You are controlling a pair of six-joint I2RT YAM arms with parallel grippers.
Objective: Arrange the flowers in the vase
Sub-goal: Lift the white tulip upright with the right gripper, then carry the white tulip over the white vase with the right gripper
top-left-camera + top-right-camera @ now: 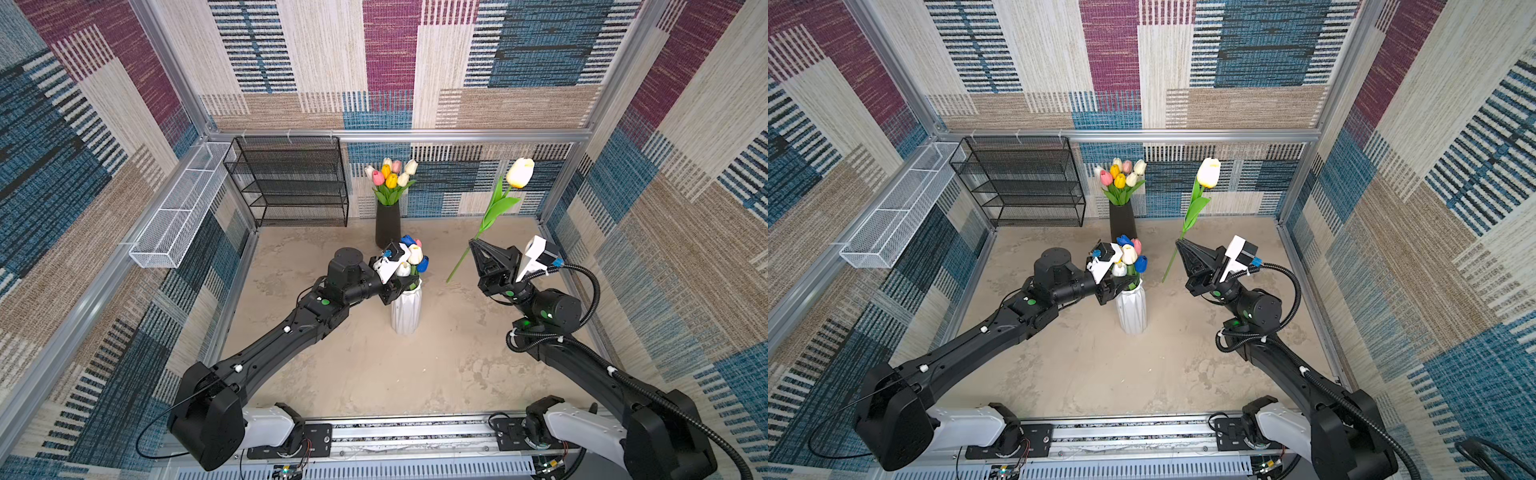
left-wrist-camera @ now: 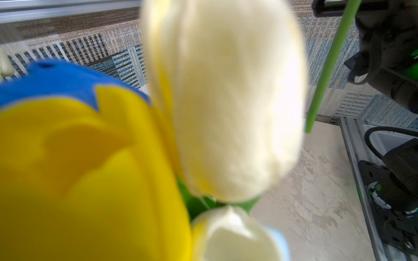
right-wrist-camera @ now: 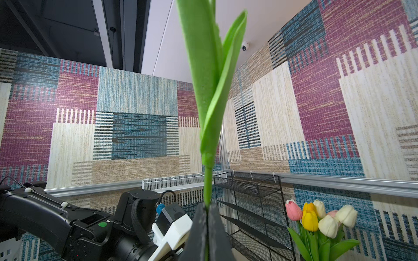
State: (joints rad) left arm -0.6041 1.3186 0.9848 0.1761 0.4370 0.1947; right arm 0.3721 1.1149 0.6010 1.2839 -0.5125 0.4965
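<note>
Crowding is the risk: my right hand [image 1: 474, 244] pinches the cream tulip [image 1: 520, 172] by its stem, aloft right of the white vase [image 1: 406, 312]. My left hand [image 1: 401, 286], grip unclear, sits among its flowers [image 1: 415, 254] and could tip it.

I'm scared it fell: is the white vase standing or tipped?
Standing. The white vase rests on its base, tulips sticking up.
</note>
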